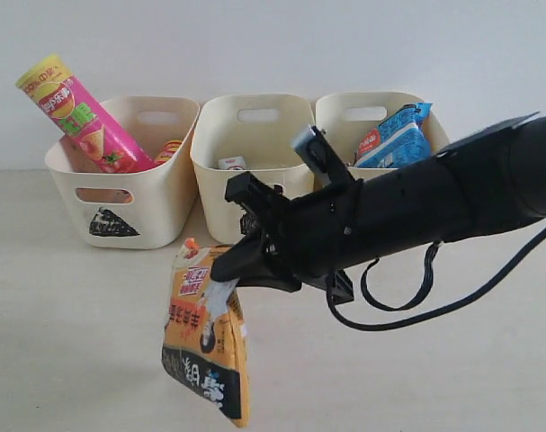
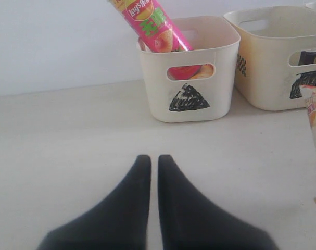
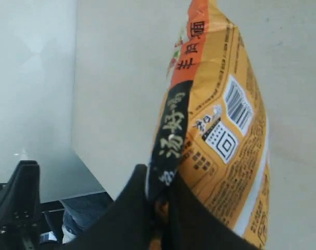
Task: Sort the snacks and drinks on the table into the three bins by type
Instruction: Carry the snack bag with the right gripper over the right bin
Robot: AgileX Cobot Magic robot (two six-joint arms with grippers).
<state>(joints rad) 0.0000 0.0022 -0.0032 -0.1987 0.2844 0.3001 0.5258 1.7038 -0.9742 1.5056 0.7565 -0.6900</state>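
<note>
The right gripper (image 1: pixel 222 284) is pinched tight on the upper edge of the orange, black and white snack bag (image 1: pixel 205 351), which hangs down from the black fingers (image 3: pixel 131 208) in front of the middle bin (image 1: pixel 214 193). The bag is over the pale table (image 1: pixel 75 342); whether its lower end touches the surface cannot be told. The right arm reaches in from the right, crossing in front of the right bin (image 1: pixel 340 112), where a blue packet (image 1: pixel 394 139) sticks up above the rim. The left bin (image 1: pixel 156 207), marked with a black scribbled triangle (image 2: pixel 188 99), holds a pink chip tube (image 1: pixel 79 117) with a yellow lid leaning out over its left rim, and the top of a yellow-orange tube (image 1: pixel 169 148) shows just beside it inside. The left gripper (image 2: pixel 150 161) hovers well above bare table in front of the triangle bin, its two dark fingers pressed together with nothing between them.
</note>
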